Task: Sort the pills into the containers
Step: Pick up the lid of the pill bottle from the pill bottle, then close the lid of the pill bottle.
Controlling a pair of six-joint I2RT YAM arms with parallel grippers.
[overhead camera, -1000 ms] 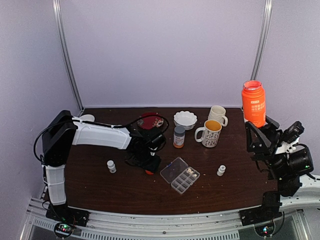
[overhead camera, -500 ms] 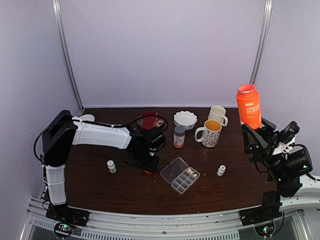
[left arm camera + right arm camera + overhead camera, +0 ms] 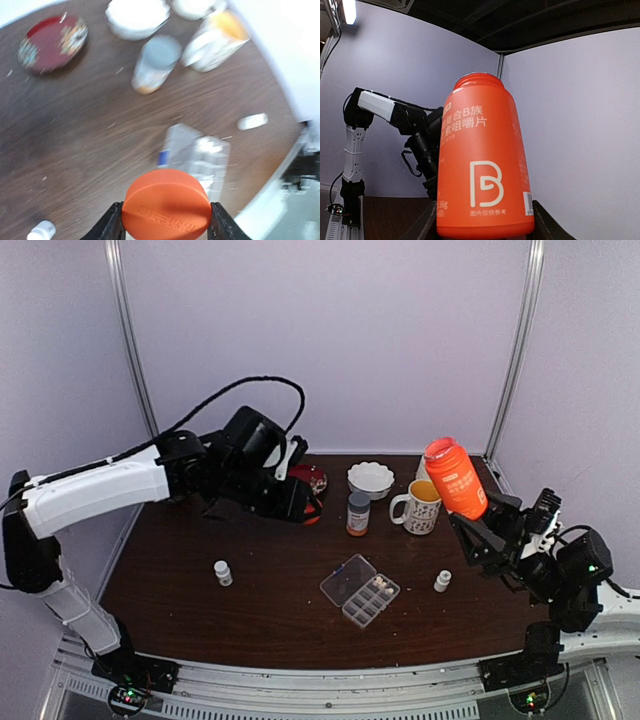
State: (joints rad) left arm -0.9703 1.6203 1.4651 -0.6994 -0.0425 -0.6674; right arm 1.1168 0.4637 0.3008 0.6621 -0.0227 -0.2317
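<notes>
Left jaws risen, clamping orange cap (image 3: 166, 204), right jaws holding tilted orange bottle (image 3: 455, 477), pills (image 3: 209, 145) blurred

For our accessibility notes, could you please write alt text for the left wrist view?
An orange bottle cap is gripped in the left end effector above a dark table with a clear pill organiser, grey-capped amber bottle, mug, white bowl and red dish.
</notes>
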